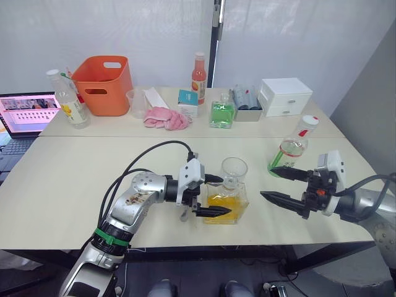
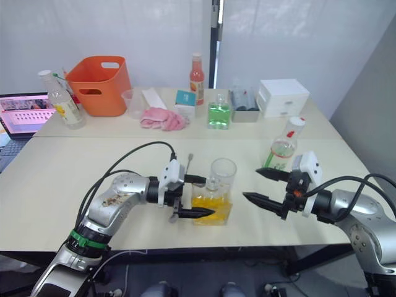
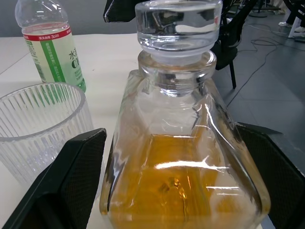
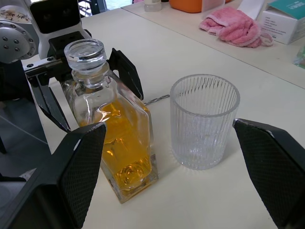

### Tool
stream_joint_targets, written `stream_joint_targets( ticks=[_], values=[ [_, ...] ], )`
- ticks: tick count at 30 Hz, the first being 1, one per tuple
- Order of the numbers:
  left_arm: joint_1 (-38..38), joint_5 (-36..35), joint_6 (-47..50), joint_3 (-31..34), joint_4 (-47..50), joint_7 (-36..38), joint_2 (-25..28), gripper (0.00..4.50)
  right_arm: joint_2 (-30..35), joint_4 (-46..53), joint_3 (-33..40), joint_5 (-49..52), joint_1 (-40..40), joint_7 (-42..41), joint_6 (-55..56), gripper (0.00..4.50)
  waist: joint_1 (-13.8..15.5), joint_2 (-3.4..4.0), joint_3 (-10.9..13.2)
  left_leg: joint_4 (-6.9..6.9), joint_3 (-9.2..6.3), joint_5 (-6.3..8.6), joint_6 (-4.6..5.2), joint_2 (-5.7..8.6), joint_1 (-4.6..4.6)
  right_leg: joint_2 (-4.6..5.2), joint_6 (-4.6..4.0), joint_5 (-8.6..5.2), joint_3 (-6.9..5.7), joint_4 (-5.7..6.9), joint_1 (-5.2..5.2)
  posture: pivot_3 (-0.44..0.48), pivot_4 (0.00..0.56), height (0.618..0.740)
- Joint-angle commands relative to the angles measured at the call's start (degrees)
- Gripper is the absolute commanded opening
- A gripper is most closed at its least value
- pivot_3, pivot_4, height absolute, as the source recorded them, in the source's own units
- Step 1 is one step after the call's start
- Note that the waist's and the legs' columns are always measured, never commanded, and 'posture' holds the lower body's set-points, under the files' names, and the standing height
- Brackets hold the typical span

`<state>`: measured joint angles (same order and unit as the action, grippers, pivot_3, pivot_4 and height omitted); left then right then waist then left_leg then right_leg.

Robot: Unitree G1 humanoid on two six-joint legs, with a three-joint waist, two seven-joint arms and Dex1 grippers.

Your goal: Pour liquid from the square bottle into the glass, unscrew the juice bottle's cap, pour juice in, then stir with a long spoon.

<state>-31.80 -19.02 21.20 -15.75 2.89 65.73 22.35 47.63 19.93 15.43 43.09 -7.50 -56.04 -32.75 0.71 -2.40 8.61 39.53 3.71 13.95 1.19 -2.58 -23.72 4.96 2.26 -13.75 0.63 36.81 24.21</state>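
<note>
The small clear square bottle of yellow-orange liquid [image 1: 226, 203] stands upright near the front edge of the pale table [image 1: 74, 179], roughly midway along it, its glass stopper [image 4: 85, 53] still seated in the short neck. The left gripper [image 1: 210, 195] is spread wide, one black finger [image 3: 62, 181] on each side of the bottle's body; whether the pads already touch the glass cannot be told. The right gripper [image 1: 278, 184] hangs open a little way off toward the table's right end, holding nothing.

Just behind the bottle stands the clear ribbed drinking glass [image 4: 204, 119], empty. The slim plastic juice bottle with green-and-white label [image 1: 291, 147] stands farther toward the right edge, its white cap with red ring [image 1: 309, 121] in place. A thin silver spoon handle [image 2: 188, 162] shows just behind the left gripper.

Handling — the bottle is thick-walled glass, so probably heavy for its size, rigid, smooth and slippery, and breakable if dropped. The flat opposing sides of the lower body, where the fingers now flank it, look the soundest hold; the sloping shoulders would let pads slide. The stopper seems to sit loose and probably needs lifting out before any pour — tilting with it in place risks it falling into the glass.
</note>
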Motion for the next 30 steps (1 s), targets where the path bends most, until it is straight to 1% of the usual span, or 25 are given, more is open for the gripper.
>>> stream_joint_targets(
  ticks=[1,5,8,10,11,14,19,25,30],
  values=[
    [-1.2,0.5,-2.0,-0.3,0.2,-0.1,-0.5,4.48,0.0,1.7,1.7,0.9,0.0,0.3,0.0,4.50,0.0,0.00,0.0,0.00,0.00,0.00,0.00,0.00,0.00,0.00,0.00,0.00,0.00,0.00,0.00,0.000,0.150,0.715],
    [-0.8,0.9,-3.1,-0.4,-0.4,-0.5,-1.5,4.48,0.2,2.0,1.9,1.2,0.1,0.2,-0.1,4.50,0.0,0.00,0.0,0.05,0.00,0.01,0.01,0.00,-0.01,0.00,0.00,0.00,0.00,0.02,-0.01,0.000,0.150,0.715],
    [-0.9,1.6,-4.2,-0.7,-0.9,-0.9,-2.2,3.67,0.3,2.1,1.8,1.4,0.0,0.2,-0.2,4.50,0.0,0.00,0.0,0.12,-0.01,0.02,0.04,-0.01,-0.03,0.00,0.00,0.00,0.00,0.04,-0.02,0.000,0.150,0.715],
    [-1.1,2.2,-5.1,-0.9,-1.2,-1.2,-2.4,2.93,0.4,2.2,1.7,1.6,-0.1,0.1,-0.4,4.50,0.0,0.00,0.0,0.17,-0.01,0.03,0.05,-0.01,-0.04,0.00,0.01,0.00,0.00,0.06,-0.02,0.000,0.150,0.715],
    [-1.1,2.3,-5.4,-1.0,-1.4,-1.2,-2.4,2.80,0.5,2.4,1.6,1.7,-0.3,0.1,-0.4,4.50,0.0,0.00,0.0,0.18,-0.01,0.03,0.05,-0.01,-0.04,0.00,0.01,0.01,0.00,0.06,-0.02,0.000,0.150,0.715],
    [-1.0,2.7,-6.4,-1.0,-1.6,-1.0,-2.3,2.80,0.4,2.7,1.2,1.8,-0.8,0.1,-0.4,4.50,0.1,0.00,0.0,0.22,-0.01,0.03,0.06,-0.01,-0.04,0.00,0.02,0.02,0.00,0.06,-0.05,0.000,0.150,0.715],
    [-1.1,2.9,-7.4,-0.8,-2.3,-0.5,-1.8,2.80,-0.5,4.4,-3.1,2.5,-4.8,0.2,-1.5,4.50,0.0,0.01,0.0,0.26,-0.01,0.04,0.06,-0.02,-0.03,-0.01,0.04,0.03,0.01,0.08,-0.05,0.000,0.150,0.715],
    [-1.4,2.8,-7.8,-1.0,-2.8,0.2,-1.5,2.80,0.0,3.0,-11.4,2.3,-15.4,-2.2,-7.5,4.50,0.0,0.02,0.0,0.31,-0.02,0.04,0.06,-0.02,-0.03,-0.01,0.03,0.04,0.03,0.13,-0.04,0.000,0.150,0.715],
    [-1.7,2.9,-8.0,-1.1,-3.3,0.4,-1.6,2.80,-0.7,-0.2,-15.7,-0.6,-20.4,-4.1,-8.3,4.50,0.0,0.02,0.0,0.30,-0.03,0.04,0.07,-0.03,-0.05,-0.01,0.03,0.04,0.00,0.11,-0.04,0.000,0.150,0.715]
  ],
)
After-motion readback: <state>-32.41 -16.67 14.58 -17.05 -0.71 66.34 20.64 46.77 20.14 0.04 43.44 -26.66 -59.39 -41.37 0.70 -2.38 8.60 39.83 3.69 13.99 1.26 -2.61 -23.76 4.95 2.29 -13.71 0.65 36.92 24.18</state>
